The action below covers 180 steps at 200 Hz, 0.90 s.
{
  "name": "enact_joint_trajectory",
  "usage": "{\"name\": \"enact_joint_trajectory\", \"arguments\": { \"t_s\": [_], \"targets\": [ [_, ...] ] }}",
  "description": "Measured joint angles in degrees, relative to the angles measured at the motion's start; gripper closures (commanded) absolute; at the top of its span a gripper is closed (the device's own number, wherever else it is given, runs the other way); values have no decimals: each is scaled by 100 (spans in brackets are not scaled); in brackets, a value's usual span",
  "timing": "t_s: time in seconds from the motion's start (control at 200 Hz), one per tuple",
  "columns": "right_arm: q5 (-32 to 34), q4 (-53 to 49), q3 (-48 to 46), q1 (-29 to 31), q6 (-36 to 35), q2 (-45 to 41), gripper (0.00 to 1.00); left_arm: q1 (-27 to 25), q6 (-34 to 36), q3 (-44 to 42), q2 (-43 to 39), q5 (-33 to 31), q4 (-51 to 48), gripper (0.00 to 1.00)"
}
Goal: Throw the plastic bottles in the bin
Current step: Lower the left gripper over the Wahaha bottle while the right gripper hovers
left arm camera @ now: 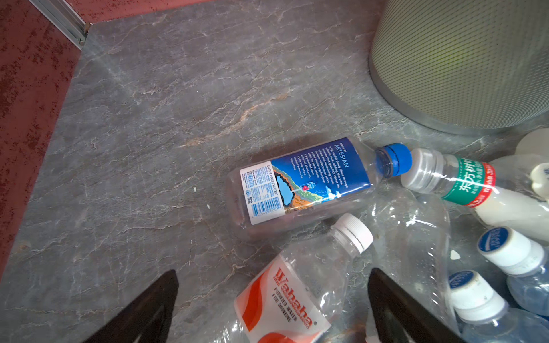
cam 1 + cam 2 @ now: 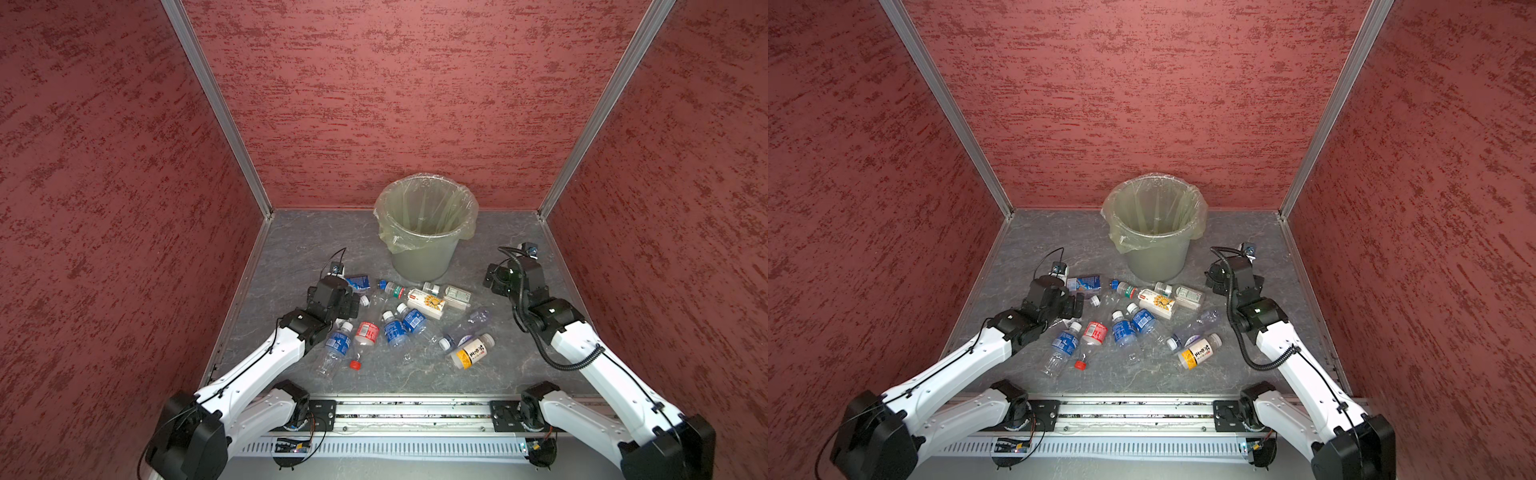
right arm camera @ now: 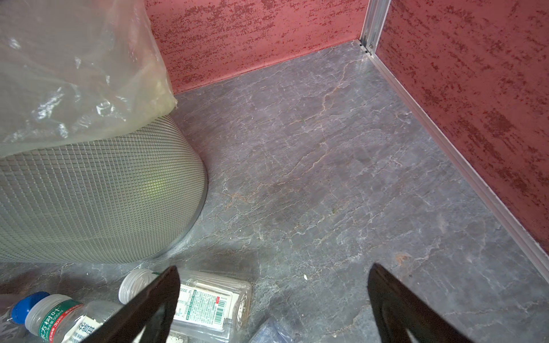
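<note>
One lined bin, two robot arms, and I make it eleven plastic bottles, though the clear crumpled ones overlap, so perhaps ten or twelve.

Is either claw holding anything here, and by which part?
Nothing is held. The left claw and right claw both stand open and empty; the small clear plastic bottles lie on the grey marbled tabletop.

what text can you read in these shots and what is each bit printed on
"Wahaha": red-and-white label bottle
"PURIFIED WATER FOR DRINKING": same label
"Natural ARTESIAN": blue-label bottle
"EARTH'S FINEST WATER": same bottle, white panel
"BPA FREE": same panel
"东方树": green-and-red band bottle
Too small to read: print on the flat clear bottle
Too blurred: characters on the yellow-label bottle
</note>
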Motion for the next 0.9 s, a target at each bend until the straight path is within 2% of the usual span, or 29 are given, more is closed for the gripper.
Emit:
{"name": "enact_joint_trajectory", "arguments": {
  "t_s": [0.386, 0.661, 0.902],
  "targets": [
    [-44, 7, 0, 11, -31, 146, 1, -103, 55, 857, 1158, 83, -802, 0],
    [-129, 28, 0, 20, -68, 205, 1, -275, -9, 1493, 1574, 136, -1574, 0],
    [-245, 66, 0, 22, -90, 210, 1, -420, -133, 1716, 1998, 28, -2170, 0]
  ]
}}
